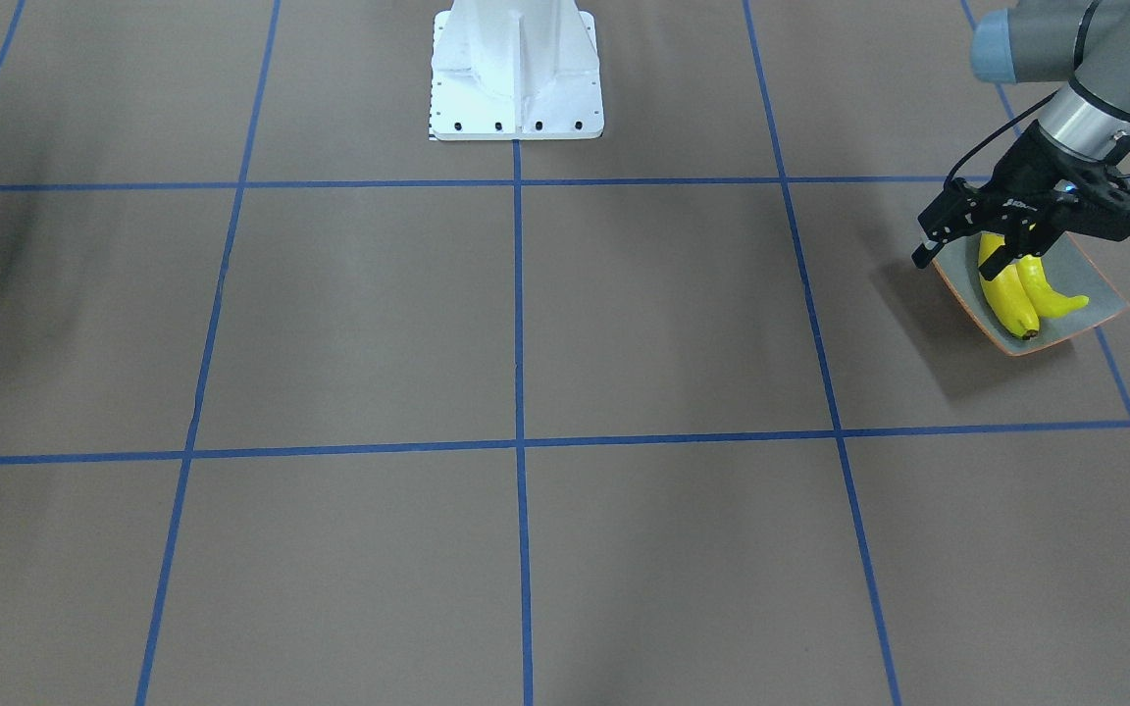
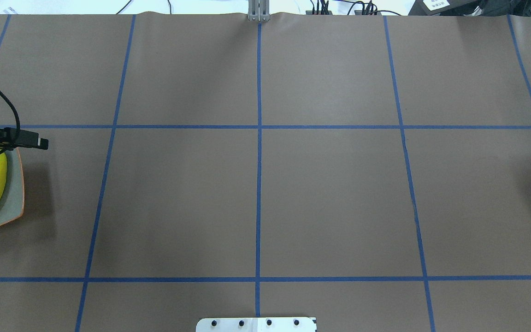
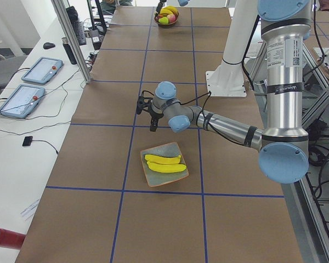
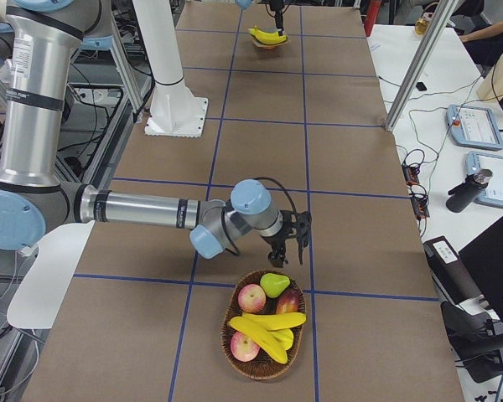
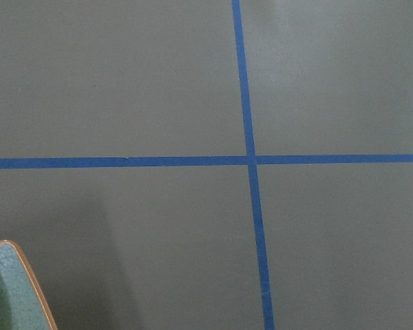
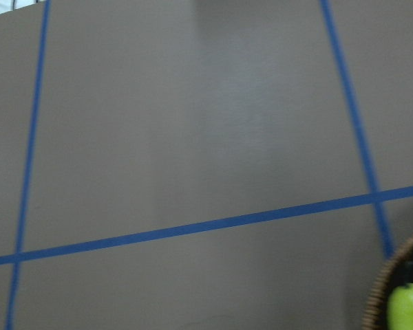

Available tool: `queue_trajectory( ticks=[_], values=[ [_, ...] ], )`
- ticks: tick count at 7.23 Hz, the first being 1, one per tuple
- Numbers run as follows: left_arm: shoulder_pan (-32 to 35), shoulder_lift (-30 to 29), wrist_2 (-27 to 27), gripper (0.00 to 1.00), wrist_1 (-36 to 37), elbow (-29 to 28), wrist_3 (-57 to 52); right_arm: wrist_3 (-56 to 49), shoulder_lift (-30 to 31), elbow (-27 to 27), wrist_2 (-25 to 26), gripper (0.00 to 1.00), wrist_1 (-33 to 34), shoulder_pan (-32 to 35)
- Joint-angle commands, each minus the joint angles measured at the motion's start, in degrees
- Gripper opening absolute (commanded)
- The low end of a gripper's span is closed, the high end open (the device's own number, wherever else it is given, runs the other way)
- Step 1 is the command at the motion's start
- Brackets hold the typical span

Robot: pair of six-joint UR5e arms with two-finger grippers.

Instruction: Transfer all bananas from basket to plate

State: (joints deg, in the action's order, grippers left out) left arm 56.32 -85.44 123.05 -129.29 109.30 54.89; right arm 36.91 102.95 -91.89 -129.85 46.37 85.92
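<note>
Two yellow bananas [image 1: 1011, 299] lie side by side on the grey-green plate [image 1: 1097, 279] with its orange rim, at my left end of the table. My left gripper [image 1: 955, 265] hovers just above the plate's inner edge, open, with nothing between its fingers. Two more bananas [image 4: 268, 322] lie in the wicker basket [image 4: 264, 374] at the other end. My right gripper [image 4: 289, 247] hangs just beside the basket, over the table; it shows in the exterior right view and at the top edge of the exterior left view, and it is open.
The basket also holds apples [image 4: 251, 297] and a green pear [image 4: 274, 283]. The white robot base [image 1: 516, 69] stands at the table's back middle. Tablets [image 3: 23, 99] and cables lie on a side bench, with metal posts [image 3: 71, 41] along the table's edge.
</note>
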Motion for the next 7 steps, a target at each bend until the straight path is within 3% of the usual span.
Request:
queue_trajectory(
  ticks=[1,3,7],
  values=[
    [-0.2,-0.1,0.0,1.0,-0.2,-0.1,0.0,-11.4,3.3,5.3,0.7,1.0,2.0,6.0],
    [-0.2,-0.1,0.0,1.0,-0.2,0.0,0.0,-13.8,4.4,5.6,2.2,0.99,6.5,5.8],
    [-0.3,-0.1,0.0,1.0,-0.3,0.6,0.0,-17.8,4.2,5.8,2.4,0.99,9.1,5.8]
  ],
)
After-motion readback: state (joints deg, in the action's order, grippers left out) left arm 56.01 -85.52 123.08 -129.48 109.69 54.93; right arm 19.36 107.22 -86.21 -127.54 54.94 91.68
